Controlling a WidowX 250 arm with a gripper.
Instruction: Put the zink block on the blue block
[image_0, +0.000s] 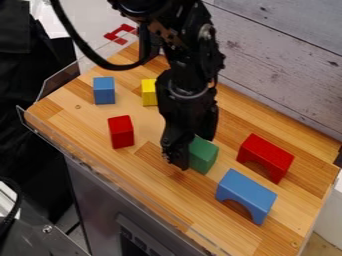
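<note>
My gripper (180, 156) is low over the middle of the wooden table, against the left side of a green block (204, 155) and partly in front of it. Whether it holds that block I cannot tell. A small upright blue block (104, 90) stands at the upper left. Right of and below the green block is a blue arch block (246, 193). Which block the word "zink" means is unclear from the colours in view.
A red block (121, 132) stands left of the gripper, and a yellow block (149, 92) is partly behind the arm. The red arch block (266, 156) lies near the blue arch. A low clear rail lines the table's left edge; a plank wall rises behind.
</note>
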